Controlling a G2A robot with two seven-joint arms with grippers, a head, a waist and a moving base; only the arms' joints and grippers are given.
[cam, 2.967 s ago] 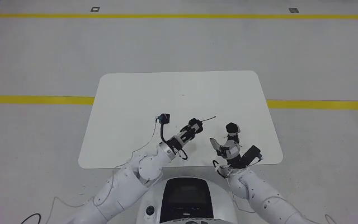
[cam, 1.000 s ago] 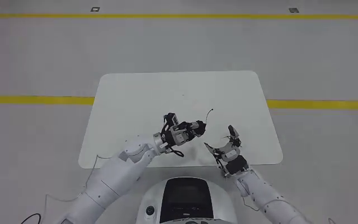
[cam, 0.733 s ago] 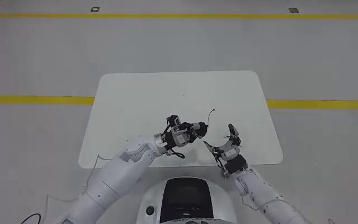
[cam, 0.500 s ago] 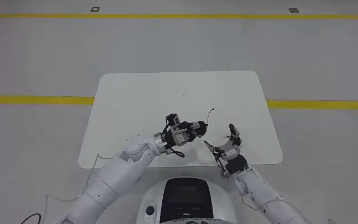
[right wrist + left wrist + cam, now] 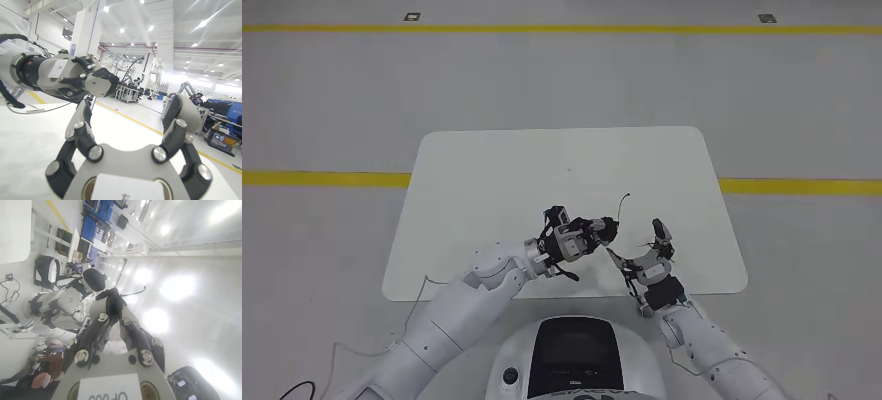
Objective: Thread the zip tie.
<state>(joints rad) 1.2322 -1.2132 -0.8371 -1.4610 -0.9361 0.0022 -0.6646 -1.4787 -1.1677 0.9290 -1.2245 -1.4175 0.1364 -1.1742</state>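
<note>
A thin black zip tie (image 5: 623, 208) stands up from my left gripper (image 5: 606, 230), which is shut on its lower end above the white table (image 5: 492, 180). In the left wrist view the fingers (image 5: 108, 306) pinch the tie (image 5: 132, 292), whose free end curves away from them. My right gripper (image 5: 637, 247) is open just to the right of the left one, with nothing between its fingers. In the right wrist view the right gripper (image 5: 130, 111) is spread wide, and beyond it the left gripper (image 5: 113, 80) holds the arching tie (image 5: 132, 64).
Both grippers hover over the table's near right part, close to its front edge (image 5: 572, 297). A yellow floor line (image 5: 322, 178) runs behind the table on both sides.
My left gripper has swung the tie from lying sideways to standing up and drifted right toward the right gripper. The right gripper has shifted slightly left and stayed open.
</note>
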